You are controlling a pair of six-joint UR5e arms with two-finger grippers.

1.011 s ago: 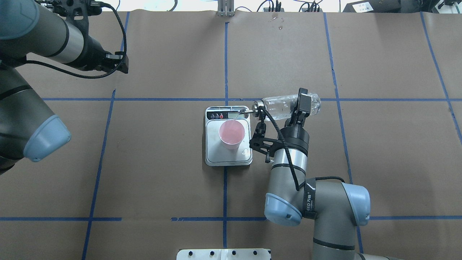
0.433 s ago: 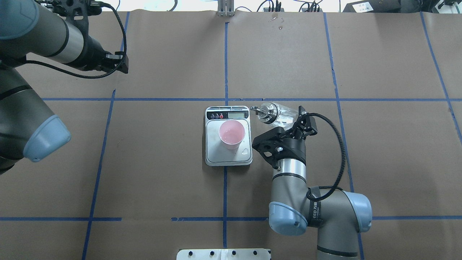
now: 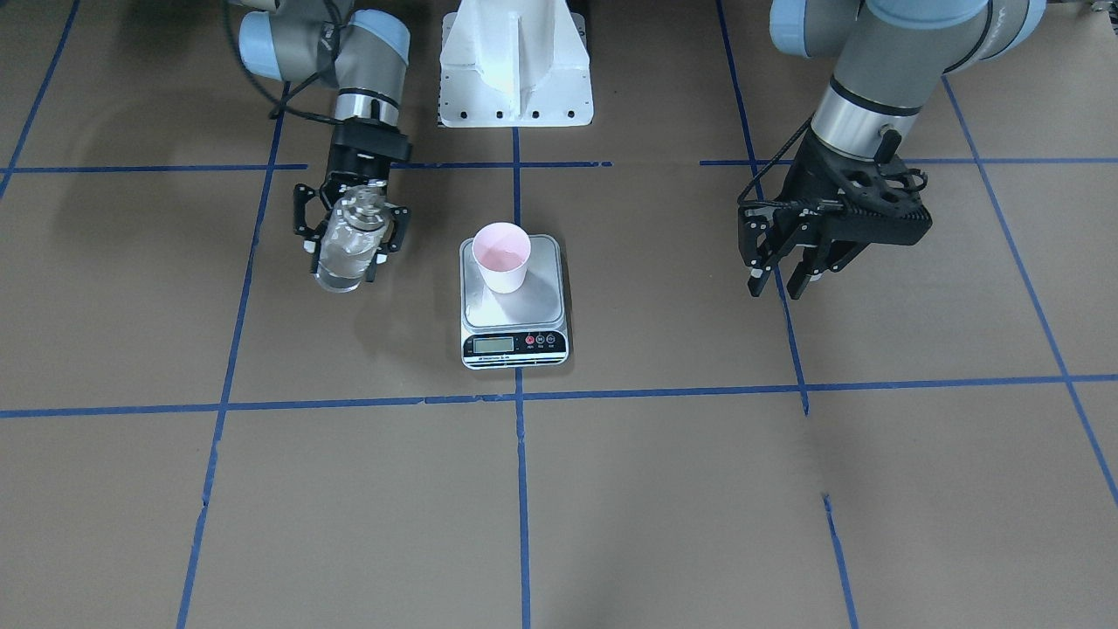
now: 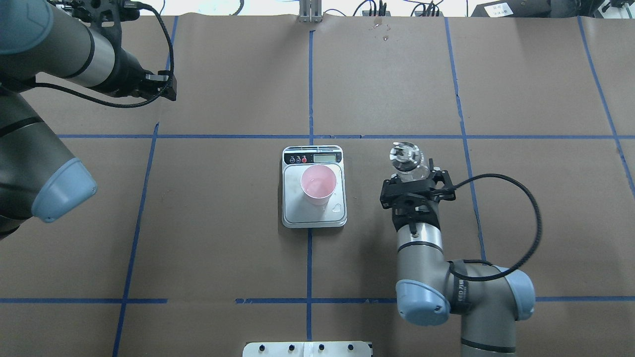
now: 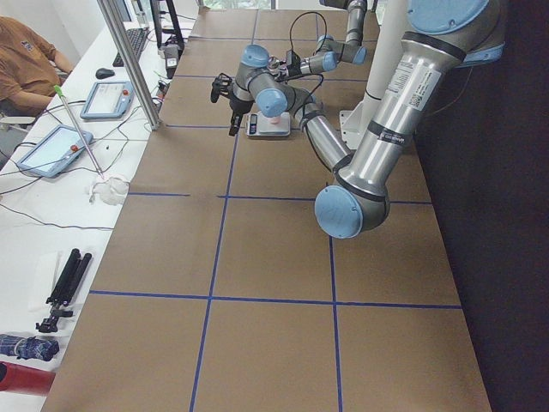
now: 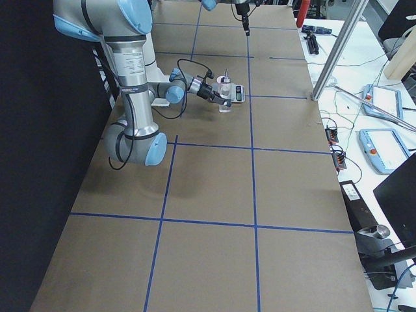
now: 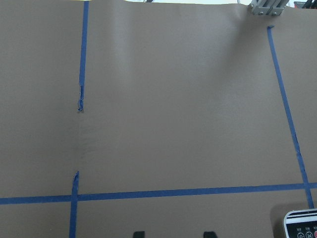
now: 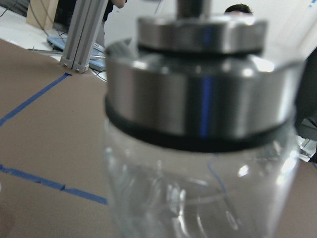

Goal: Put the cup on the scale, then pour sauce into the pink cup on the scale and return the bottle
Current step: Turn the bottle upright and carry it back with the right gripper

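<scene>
The pink cup (image 4: 318,182) stands upright on the scale (image 4: 292,212), on its steel platform; the glass bottle (image 3: 342,262) is upright near the scale on the robot's right, not touching it, pinched around its body by the jaws of the right gripper (image 3: 351,234); the left gripper (image 3: 777,286) hangs well apart over the table (image 4: 223,223), jaws spread

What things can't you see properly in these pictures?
Number on the scale: too small in every view.
How full the cup is: the liquid is clear, cannot tell.
Bottle, right wrist view: blurred, bottom cut off.
Left pincer, its wrist view: only fingertips show at the bottom edge.
</scene>
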